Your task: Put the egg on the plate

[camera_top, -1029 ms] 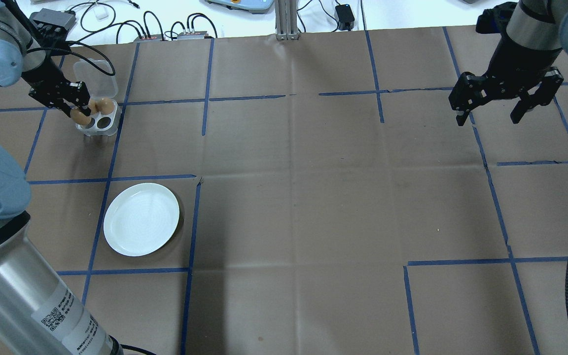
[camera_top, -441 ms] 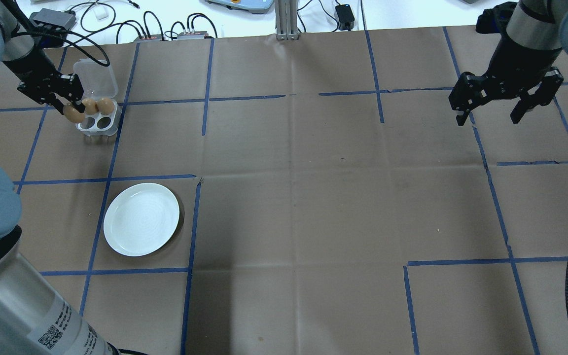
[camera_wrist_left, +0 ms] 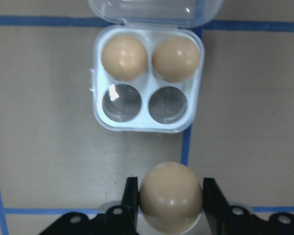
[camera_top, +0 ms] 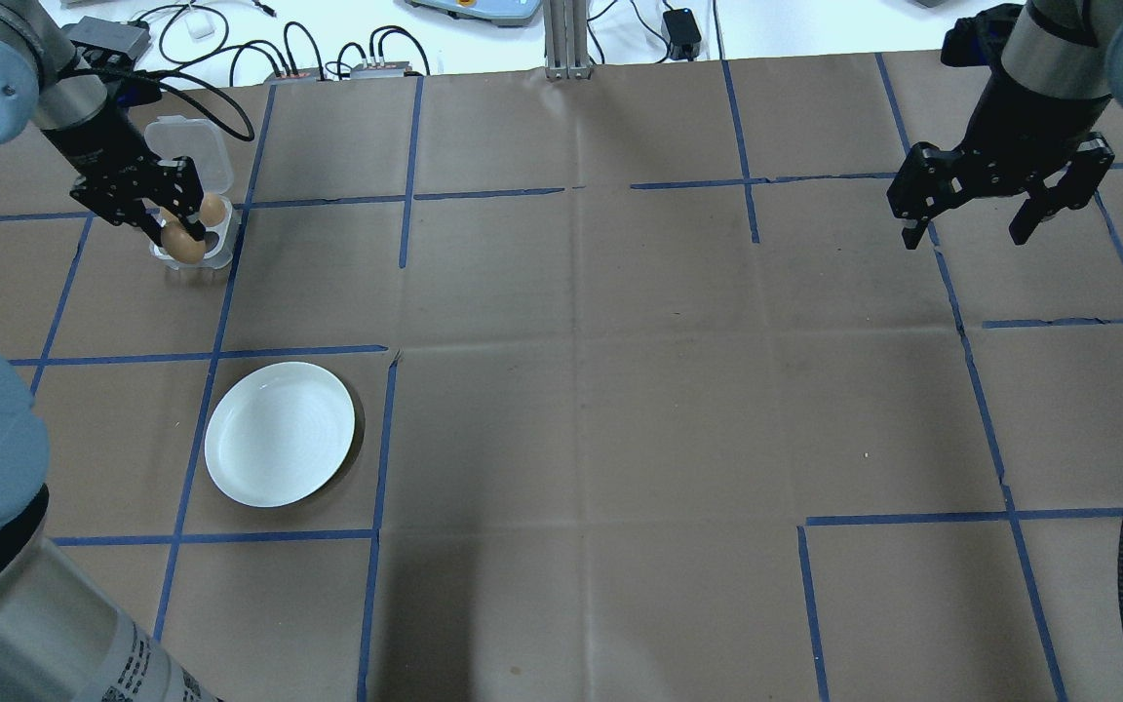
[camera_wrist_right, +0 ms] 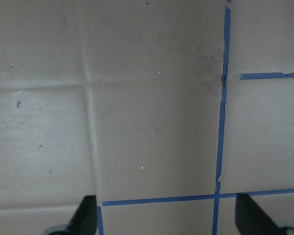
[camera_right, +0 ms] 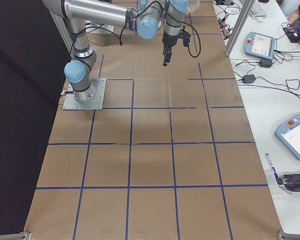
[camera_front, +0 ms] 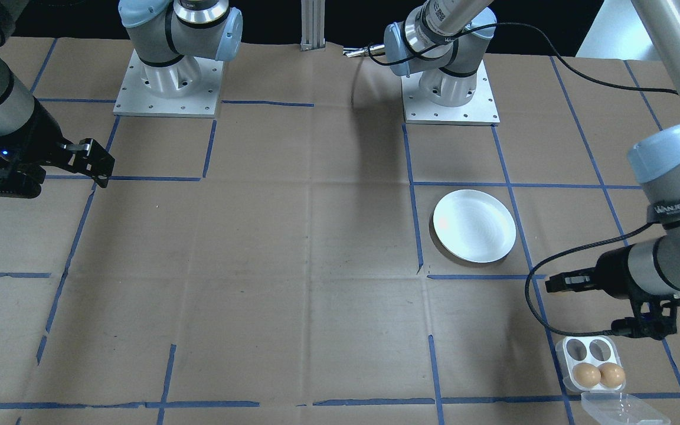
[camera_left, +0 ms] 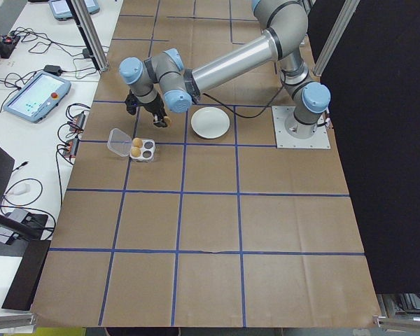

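The left end effector [camera_wrist_left: 170, 205] is clenched on an egg [camera_wrist_left: 171, 197], its two fingers [camera_wrist_left: 131, 198] pressing the shell from either side at about mid-height. The egg hangs in the air just beside the tray [camera_wrist_left: 145, 82], on the side away from the clear lid [camera_wrist_left: 154, 11]; it is clear of the cups. Two more eggs [camera_wrist_left: 124, 56] sit in the tray's lid-side cups, and the other two cups are empty. The plate [camera_top: 280, 433] lies well apart from the tray, bare, on the robot's side of it in the overhead view.

The main risk, as I judge it, is the grip itself. The shell is smooth and rounded and the contact patches look small, so a quick swing toward the plate could let the egg roll or slip out onto the tabletop [camera_top: 581, 390]. Squeezing harder to prevent that could crack it.

A second risk is at set-down. The plate is shallow with only a slight rim, so an egg let go from any height, or off-centre, may roll over the edge. A hard descent could also break the shell against the plate.

The right end effector [camera_top: 976, 219] hangs released, fingers spread, far from the tray over bare tabletop, and seems unlikely to interfere.
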